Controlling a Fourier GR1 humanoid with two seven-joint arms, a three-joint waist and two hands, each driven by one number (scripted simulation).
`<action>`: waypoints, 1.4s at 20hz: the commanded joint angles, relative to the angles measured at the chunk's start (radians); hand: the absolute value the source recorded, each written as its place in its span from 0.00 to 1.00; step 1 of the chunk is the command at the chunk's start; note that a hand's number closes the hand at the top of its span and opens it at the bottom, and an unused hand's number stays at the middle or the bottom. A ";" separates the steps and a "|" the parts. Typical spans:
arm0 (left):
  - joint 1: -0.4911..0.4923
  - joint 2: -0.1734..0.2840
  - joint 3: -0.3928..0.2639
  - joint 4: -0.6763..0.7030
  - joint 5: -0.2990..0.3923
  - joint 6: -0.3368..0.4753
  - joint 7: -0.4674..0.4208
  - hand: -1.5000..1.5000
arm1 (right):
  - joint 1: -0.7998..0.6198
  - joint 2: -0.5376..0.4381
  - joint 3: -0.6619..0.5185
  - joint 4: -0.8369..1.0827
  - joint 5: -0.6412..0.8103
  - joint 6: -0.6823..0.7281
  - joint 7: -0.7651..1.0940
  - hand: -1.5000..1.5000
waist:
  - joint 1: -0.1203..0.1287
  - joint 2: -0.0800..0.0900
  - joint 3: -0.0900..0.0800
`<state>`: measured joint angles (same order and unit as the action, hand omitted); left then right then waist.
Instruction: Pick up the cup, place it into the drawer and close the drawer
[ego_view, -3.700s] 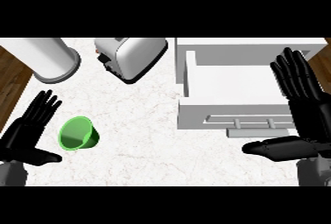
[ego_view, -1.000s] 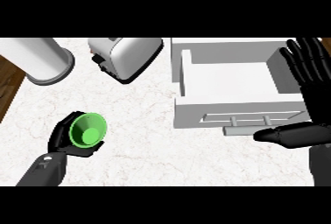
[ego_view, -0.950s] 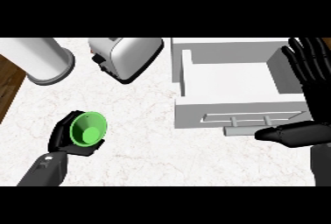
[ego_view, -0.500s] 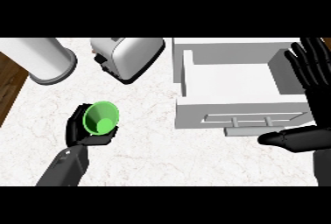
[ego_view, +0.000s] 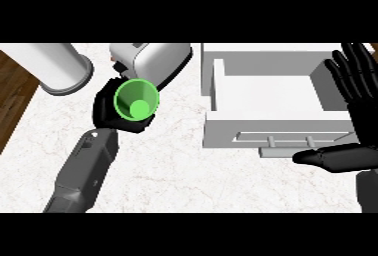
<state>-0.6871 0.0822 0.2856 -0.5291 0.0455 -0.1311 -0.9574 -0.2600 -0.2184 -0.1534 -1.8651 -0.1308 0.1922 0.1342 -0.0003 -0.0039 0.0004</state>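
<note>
A green cup (ego_view: 136, 100) is held above the counter, its mouth facing up toward me, with my left hand (ego_view: 111, 114) curled round it from below and behind. It hangs left of the open white drawer (ego_view: 214, 90), close to the toaster. The drawer's inside is bare, and its front panel with a handle (ego_view: 295, 140) faces me. My right hand (ego_view: 354, 85) rests open at the right edge, fingers up over the drawer's right side, thumb (ego_view: 332, 157) stretched out in front of the drawer's panel.
A white toaster (ego_view: 159, 57) stands at the back just behind the cup. A white cylindrical canister (ego_view: 55, 67) sits at the back left. Dark wooden floor (ego_view: 15, 95) shows beyond the counter's left edge. Marble counter (ego_view: 184, 175) spreads in front.
My left hand has lifted the cup and carried it up and to the right, toward the toaster and the drawer. The right hand has barely shifted.
</note>
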 joint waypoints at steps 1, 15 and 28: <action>-0.094 -0.036 -0.047 -0.134 0.004 0.013 0.150 1.00 | -0.003 -0.009 0.007 -0.008 0.014 -0.001 0.018 0.00 | 0.012 -0.006 0.001; -0.392 -0.082 -0.345 -0.275 0.130 0.371 0.599 1.00 | -0.008 -0.006 -0.025 0.015 0.008 -0.007 -0.028 0.00 | -0.024 0.001 0.000; -0.676 -0.082 -0.468 0.182 0.217 0.494 0.707 1.00 | -0.085 0.009 0.016 0.100 0.009 0.024 -0.076 0.00 | -0.104 0.033 0.002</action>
<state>-1.3281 0.0002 -0.1289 -0.4429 0.2385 0.3547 -0.2638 -0.3101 -0.2159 -0.1510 -1.7940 -0.1216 0.2107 0.0677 -0.0811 0.0184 0.0018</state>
